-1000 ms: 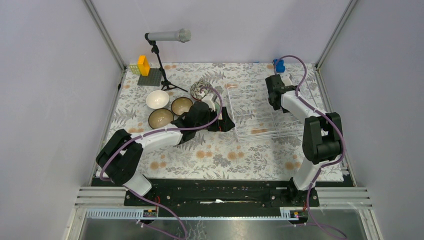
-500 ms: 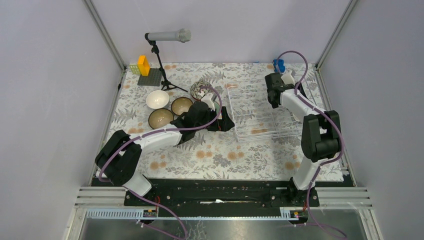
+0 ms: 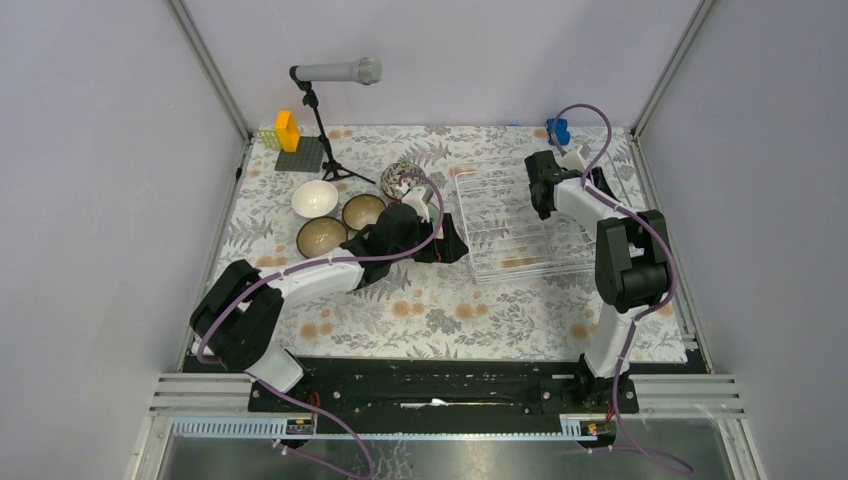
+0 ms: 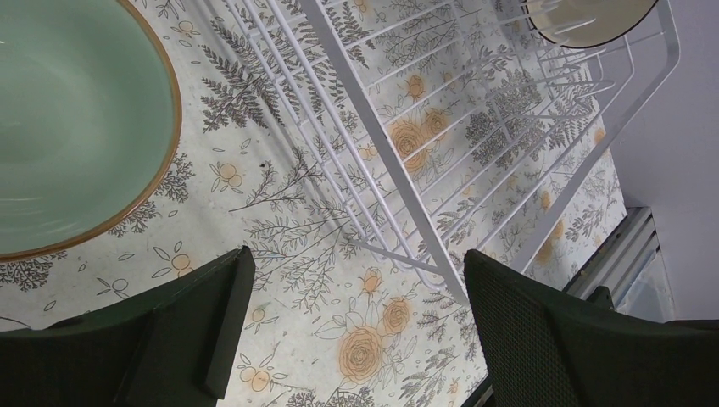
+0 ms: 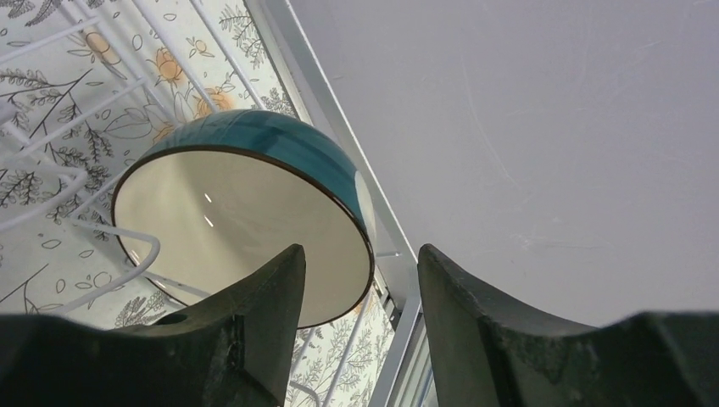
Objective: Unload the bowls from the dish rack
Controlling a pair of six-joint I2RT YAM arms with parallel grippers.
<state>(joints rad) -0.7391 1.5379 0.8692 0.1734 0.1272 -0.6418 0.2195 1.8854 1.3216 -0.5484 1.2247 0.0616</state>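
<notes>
Left gripper (image 4: 356, 263) gapes empty before dish rack (image 4: 365, 110); right gripper (image 5: 360, 254) half-open astride teal bowl (image 5: 254, 144).

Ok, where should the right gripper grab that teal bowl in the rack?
I'd pinch the rim nearest the right gripper, coming from the bowl's open side. The teal bowl leans on edge in the dish rack, cream inside showing, so one finger fits inside, one against the outer wall.
</notes>
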